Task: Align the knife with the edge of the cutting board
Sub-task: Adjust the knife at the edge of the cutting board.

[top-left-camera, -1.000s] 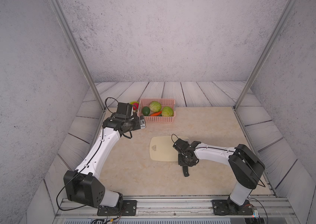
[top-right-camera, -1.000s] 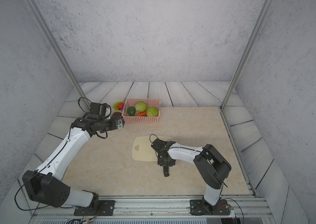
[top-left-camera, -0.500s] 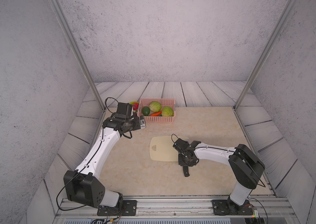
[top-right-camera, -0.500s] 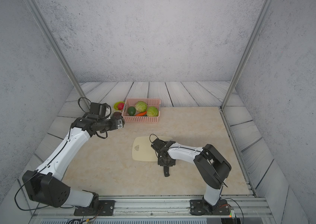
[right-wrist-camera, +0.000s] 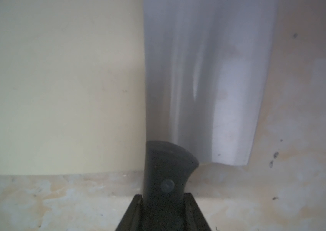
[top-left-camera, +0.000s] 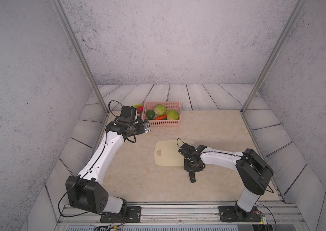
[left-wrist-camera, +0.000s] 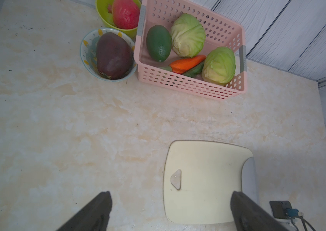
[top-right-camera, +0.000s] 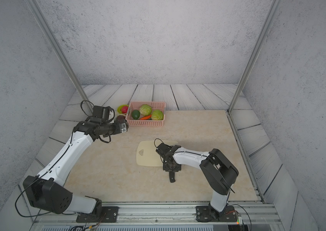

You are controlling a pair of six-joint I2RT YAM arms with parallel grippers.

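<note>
The knife (right-wrist-camera: 202, 80) lies flat with its broad grey blade over the right short end of the cutting board (right-wrist-camera: 58, 90), hiding that edge. Its black handle (right-wrist-camera: 166, 170) sticks out past the board's near long edge. My right gripper (right-wrist-camera: 163, 197) is shut on the handle, low over the table. In both top views only the handle's end (top-left-camera: 192, 177) (top-right-camera: 172, 177) shows below the right gripper (top-left-camera: 191, 169), at the near right corner of the board (top-left-camera: 168, 154) (top-right-camera: 148, 155). My left gripper (left-wrist-camera: 171, 193) hangs open and empty, high near the basket (top-left-camera: 147, 127).
A pink basket (top-left-camera: 164, 123) with two cabbages, an avocado and a carrot stands at the back. Beside it are a green bowl (left-wrist-camera: 102, 12) with a red fruit and a patterned bowl (left-wrist-camera: 86, 50) with a dark purple one. Metal frame posts flank the table.
</note>
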